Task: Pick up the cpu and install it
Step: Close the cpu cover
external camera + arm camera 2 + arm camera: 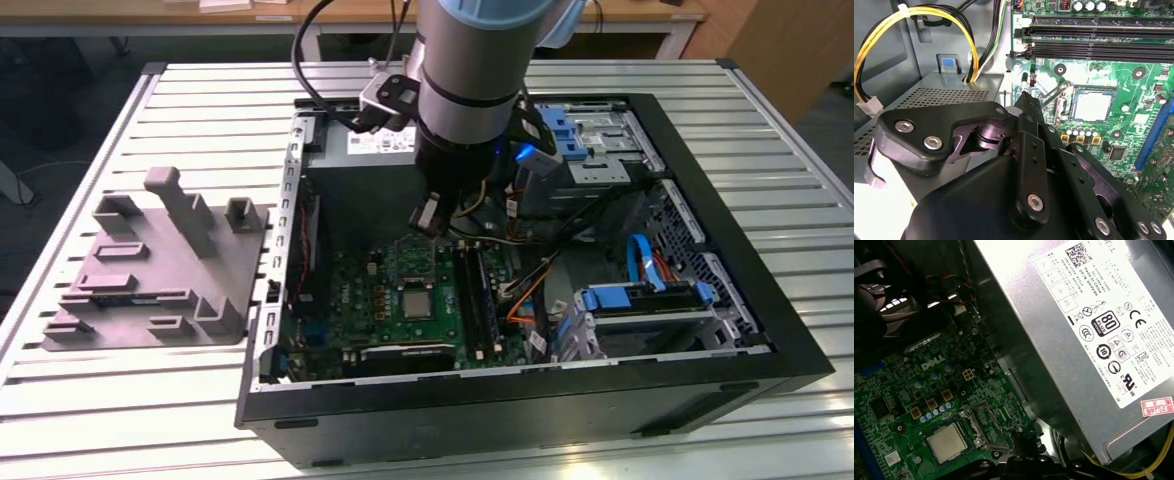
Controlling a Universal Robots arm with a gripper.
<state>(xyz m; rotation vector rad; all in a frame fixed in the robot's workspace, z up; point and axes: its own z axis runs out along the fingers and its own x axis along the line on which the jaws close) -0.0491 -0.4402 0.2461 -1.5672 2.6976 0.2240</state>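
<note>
The cpu (418,300) lies flat in the motherboard socket, its pale silvery top showing. In both wrist views it sits square inside the dark socket frame (1093,106) (947,442). The socket's metal lever (1053,96) stands up beside it. My gripper (430,222) hangs inside the open computer case, above the board and a little back from the socket. Its black fingertips (1025,100) look shut together with nothing between them, and they are apart from the cpu. The gripper's tip (1026,440) sits close beside the socket.
The grey power supply (1089,325) with yellow cables (919,12) stands close by the gripper. Memory slots (1094,35) run along the board. Blue drive bays (641,300) fill the case on the exterior view's right. A grey plastic fixture (154,265) stands on the slatted table at the exterior view's left.
</note>
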